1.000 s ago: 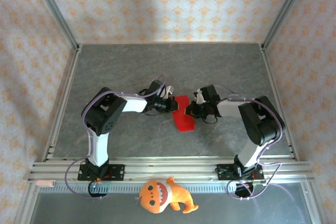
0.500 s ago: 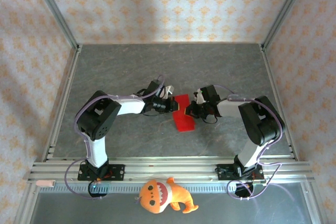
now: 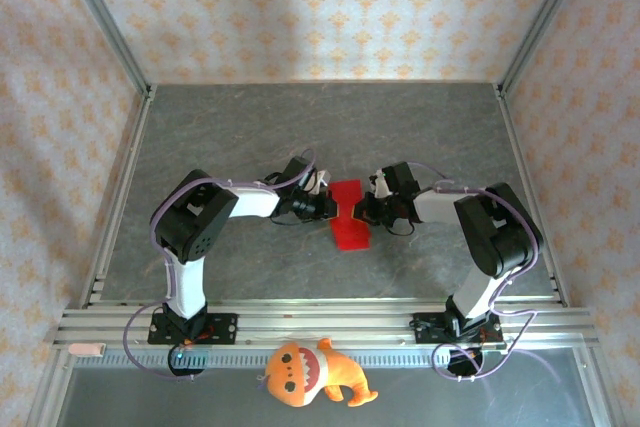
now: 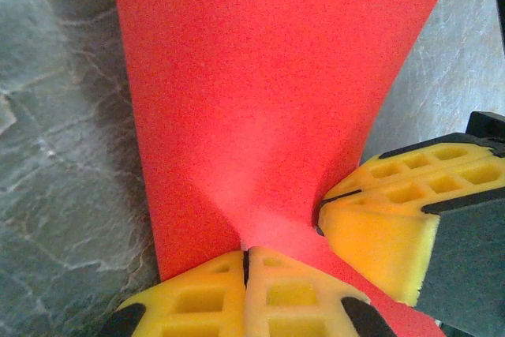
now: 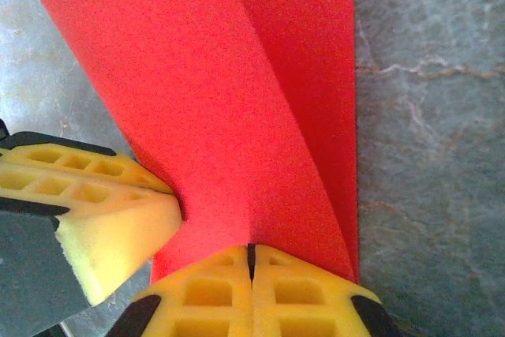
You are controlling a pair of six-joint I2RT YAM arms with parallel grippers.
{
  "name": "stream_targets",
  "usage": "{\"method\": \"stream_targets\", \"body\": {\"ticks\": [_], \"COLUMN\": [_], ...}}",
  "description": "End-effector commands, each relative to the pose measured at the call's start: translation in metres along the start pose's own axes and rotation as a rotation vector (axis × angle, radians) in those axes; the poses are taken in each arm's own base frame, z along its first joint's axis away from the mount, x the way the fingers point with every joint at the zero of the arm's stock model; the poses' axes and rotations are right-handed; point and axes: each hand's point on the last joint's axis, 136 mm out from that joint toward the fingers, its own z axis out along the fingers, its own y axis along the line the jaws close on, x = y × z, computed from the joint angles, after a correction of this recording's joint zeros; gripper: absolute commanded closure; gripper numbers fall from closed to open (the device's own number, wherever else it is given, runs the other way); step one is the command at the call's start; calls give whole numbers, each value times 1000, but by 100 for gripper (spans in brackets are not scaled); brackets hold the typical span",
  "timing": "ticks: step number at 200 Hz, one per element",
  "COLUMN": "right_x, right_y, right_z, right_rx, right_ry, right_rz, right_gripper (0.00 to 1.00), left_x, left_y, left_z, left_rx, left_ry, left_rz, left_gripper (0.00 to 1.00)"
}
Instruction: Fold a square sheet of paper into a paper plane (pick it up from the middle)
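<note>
The square sheet of paper (image 3: 348, 217) is bright red and lies mid-table, squeezed narrow at its waist between both grippers. My left gripper (image 3: 329, 206) is shut on its left edge, my right gripper (image 3: 364, 210) on its right edge. In the left wrist view the paper (image 4: 260, 92) fans out from my shut left gripper (image 4: 246, 262), with the right gripper's yellow fingers (image 4: 387, 219) close at the right. In the right wrist view the paper (image 5: 229, 84) shows a long crease and runs into my shut right gripper (image 5: 252, 262); the left gripper's fingers (image 5: 102, 211) press in from the left.
An orange plush toy (image 3: 310, 372) with white teeth lies on the front rail (image 3: 330, 325), between the arm bases. The grey stone-patterned table (image 3: 250, 137) is walled by metal frame posts (image 3: 100, 27) and patterned walls on three sides.
My left gripper has slid slightly to the front along the paper's edge. The sheet is still between both grippers at the middle. The right arm has hardly moved.
</note>
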Motion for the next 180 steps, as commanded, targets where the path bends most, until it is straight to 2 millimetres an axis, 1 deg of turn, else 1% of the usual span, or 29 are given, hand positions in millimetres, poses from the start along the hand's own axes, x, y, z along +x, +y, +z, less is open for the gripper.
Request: {"method": "stream_targets", "body": {"ticks": [1, 16, 25, 51, 70, 100, 110, 123, 139, 180], "right_x": [33, 33, 34, 34, 34, 35, 35, 36, 37, 37], "right_y": [-63, -63, -64, -63, -63, -64, -64, -64, -64, -66], "right_z": [3, 3, 2, 2, 2, 3, 3, 3, 3, 2], "right_rx": [230, 229, 230, 226, 223, 221, 223, 224, 225, 231], "right_ry": [67, 66, 66, 63, 63, 67, 70, 73, 76, 79], "right_rz": [114, 115, 116, 113, 115, 116, 116, 112, 110, 106], "right_gripper": [100, 100, 100, 100, 100, 100, 100, 100, 100, 100], "left_x": [-9, -14, -17, -18, -21, -34, -39, -45, -53, -59], "left_y": [-3, -14, -16, -11, -3, 19, 22, 24, 32, 54], "left_z": [-6, -7, -7, -1, 1, 1, 1, -1, -4, -12], "left_rx": [-23, 8, 15, 2, -17, -50, -48, -46, -72, -139], "left_ry": [-13, -11, -12, -9, -14, -47, -56, -80, -115, -159], "left_rz": [18, 32, 34, 18, 11, -31, -42, -61, -99, -175], "left_gripper": [95, 95, 95, 96, 96, 96, 96, 96, 96, 96]}}
